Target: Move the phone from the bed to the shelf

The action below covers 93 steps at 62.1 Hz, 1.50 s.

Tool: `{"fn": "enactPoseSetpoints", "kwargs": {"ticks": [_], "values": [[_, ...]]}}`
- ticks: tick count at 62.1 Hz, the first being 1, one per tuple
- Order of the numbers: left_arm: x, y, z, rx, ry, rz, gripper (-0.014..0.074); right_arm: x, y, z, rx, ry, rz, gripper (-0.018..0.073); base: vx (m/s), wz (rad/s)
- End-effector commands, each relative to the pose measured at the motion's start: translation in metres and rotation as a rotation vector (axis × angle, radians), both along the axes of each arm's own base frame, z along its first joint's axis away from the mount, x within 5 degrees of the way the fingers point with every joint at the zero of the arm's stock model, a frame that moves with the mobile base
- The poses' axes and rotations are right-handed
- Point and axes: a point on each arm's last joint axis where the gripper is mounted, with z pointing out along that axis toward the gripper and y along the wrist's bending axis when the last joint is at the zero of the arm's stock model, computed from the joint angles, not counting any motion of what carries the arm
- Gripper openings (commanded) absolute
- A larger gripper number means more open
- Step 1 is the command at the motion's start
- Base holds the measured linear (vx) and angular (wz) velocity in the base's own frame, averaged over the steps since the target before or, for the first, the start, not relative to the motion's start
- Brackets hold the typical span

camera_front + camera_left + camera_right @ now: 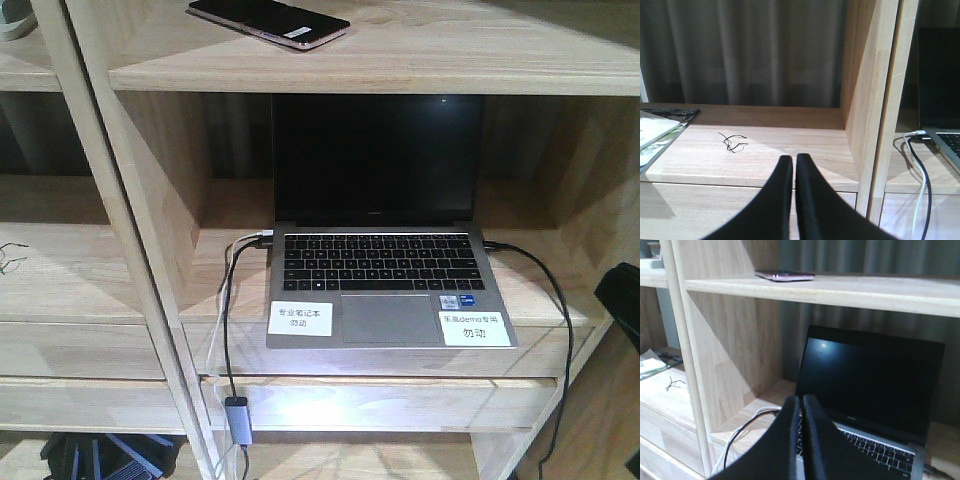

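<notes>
The phone (pixel 268 22) lies flat on an upper board of the shelf (pixel 420 60), screen up, its rose-gold edge and small white sticker toward the front; in the right wrist view the phone (pixel 785 275) shows edge-on near the left end of that same board, just right of the upright. In the cubby directly below it stands an open grey laptop (pixel 385 255) with a dark screen and two white labels stuck on its palm rest. A black cable (pixel 228 330) runs from the laptop's left side down over the board's edge to a small grey adapter (pixel 238 418), and another black cable leaves the right side. The cubby to the left holds a small tangle of thin black wire (pixel 733 141) and, at its far left, what looks like printed paper or a magazine (pixel 655 131). The left tool (pixel 794 162) has its black fingers pressed together, holding nothing, in front of that left cubby. The right tool (pixel 800 402) is likewise closed up and empty, in front of the laptop.
</notes>
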Motion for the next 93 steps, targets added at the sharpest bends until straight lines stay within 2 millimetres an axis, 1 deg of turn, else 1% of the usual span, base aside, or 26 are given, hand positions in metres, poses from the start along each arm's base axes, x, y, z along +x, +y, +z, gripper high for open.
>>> {"fn": "enactPoseSetpoints", "kwargs": {"ticks": [1,34,44,58,59,66,76,84,90,93], "values": [[-0.001,0.000,0.015,-0.011,-0.108,-0.002,0.0001,0.001,-0.004,0.012,0.027,-0.046,-0.047,-0.0006,0.00,0.00],[-0.001,0.000,0.015,-0.011,-0.108,-0.002,0.0001,0.001,-0.005,0.012,0.033,-0.050,-0.058,-0.0006,0.00,0.00],[-0.001,0.000,0.015,-0.011,-0.108,-0.002,0.0001,0.002,-0.006,0.010,-0.014,-0.048,-0.074,-0.0006,0.00,0.00],[-0.001,0.000,0.015,-0.011,-0.108,-0.002,0.0001,0.005,-0.015,0.003,-0.027,0.030,-0.169,-0.0006,0.00,0.00],[-0.001,0.000,0.015,-0.011,-0.108,-0.002,0.0001,0.005,-0.016,0.003,-0.049,0.026,-0.180,-0.0006,0.00,0.00],[-0.001,0.000,0.015,-0.011,-0.108,-0.002,0.0001,0.006,-0.021,0.002,-0.055,0.037,-0.239,-0.0006,0.00,0.00],[-0.001,0.000,0.015,-0.011,-0.108,-0.002,0.0001,0.007,-0.024,0.000,-0.096,0.041,-0.276,-0.0006,0.00,0.00],[-0.001,0.000,0.015,-0.011,-0.108,-0.002,0.0001,0.008,-0.033,-0.005,-0.121,0.101,-0.372,-0.0006,0.00,0.00],[-0.001,0.000,0.015,-0.011,-0.108,-0.002,0.0001,0.005,-0.039,-0.007,-0.135,0.087,-0.428,-0.0006,0.00,0.00],[-0.001,0.000,0.015,-0.011,-0.108,-0.002,0.0001,0.004,-0.040,-0.014,-0.133,0.064,-0.450,-0.0006,0.00,0.00]]}}
